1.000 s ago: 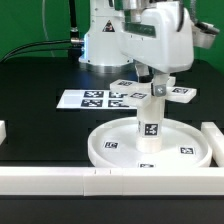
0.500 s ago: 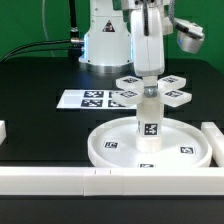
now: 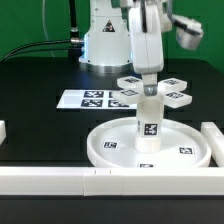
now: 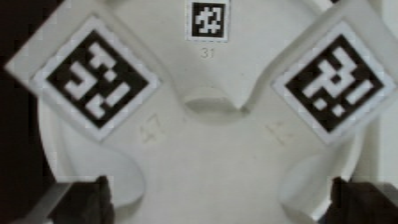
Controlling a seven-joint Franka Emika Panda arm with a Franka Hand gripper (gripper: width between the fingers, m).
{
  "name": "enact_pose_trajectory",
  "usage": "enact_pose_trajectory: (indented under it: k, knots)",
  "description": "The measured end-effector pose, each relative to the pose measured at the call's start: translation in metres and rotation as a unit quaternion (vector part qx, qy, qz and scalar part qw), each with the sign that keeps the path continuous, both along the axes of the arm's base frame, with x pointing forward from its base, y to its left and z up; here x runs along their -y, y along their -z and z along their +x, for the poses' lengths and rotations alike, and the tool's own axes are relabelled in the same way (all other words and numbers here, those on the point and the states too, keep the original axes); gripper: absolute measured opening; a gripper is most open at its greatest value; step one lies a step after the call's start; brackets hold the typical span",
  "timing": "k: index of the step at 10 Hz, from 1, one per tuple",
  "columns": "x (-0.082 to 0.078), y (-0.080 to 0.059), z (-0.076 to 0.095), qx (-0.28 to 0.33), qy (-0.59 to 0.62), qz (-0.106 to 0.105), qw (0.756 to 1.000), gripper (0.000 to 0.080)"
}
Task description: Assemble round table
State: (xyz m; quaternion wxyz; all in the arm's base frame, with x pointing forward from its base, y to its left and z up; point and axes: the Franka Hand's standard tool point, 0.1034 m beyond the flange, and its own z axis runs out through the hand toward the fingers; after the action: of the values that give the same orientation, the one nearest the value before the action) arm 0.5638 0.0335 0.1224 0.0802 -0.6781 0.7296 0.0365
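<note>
Arm: white Panda, reaching down from the base at the back of the black table (image 3: 40, 75), forearm near vertical, wrist pointed straight down over the assembly.

Gripper (image 3: 148, 80): directly above the foot, fingers aimed downward. In the wrist view the dark fingertips (image 4: 80, 200) stand apart at either side of the foot's hub, with a gap to the plastic on both sides; jaws spread, nothing held.

Foot (image 3: 152, 91): small white cross, four tagged arms, lying level just beneath the gripper on top of the post. The wrist view shows two of its diamond-set tags and the solid hub below them (image 4: 214, 150).

Post (image 3: 149, 122): short thick white cylinder, upright, straight below the gripper, one tag on its side, standing at the middle of the disc.

Disc (image 3: 110, 150): large, round, rimmed, white, flat on the table under the post, tags on its face.

Marker board (image 3: 85, 99): flat white sheet of tags, behind the disc, toward the exterior view's left of the gripper.

Border bars (image 3: 60, 180): long white, along the table's near edge, in front of the disc.
</note>
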Motion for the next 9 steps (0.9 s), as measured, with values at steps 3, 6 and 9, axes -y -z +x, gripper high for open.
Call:
enact_pose_trajectory:
  k: [3,6,9]
  knots:
    - [-0.002,-0.012,0.004,0.009,-0.017,0.006,1.0,0.0647]
    - [-0.01,-0.008,0.002,0.018,-0.131,-0.016,0.991,0.0649]
    - [-0.021,-0.01,0.002,0.029,-0.32,-0.037,0.946,0.0649]
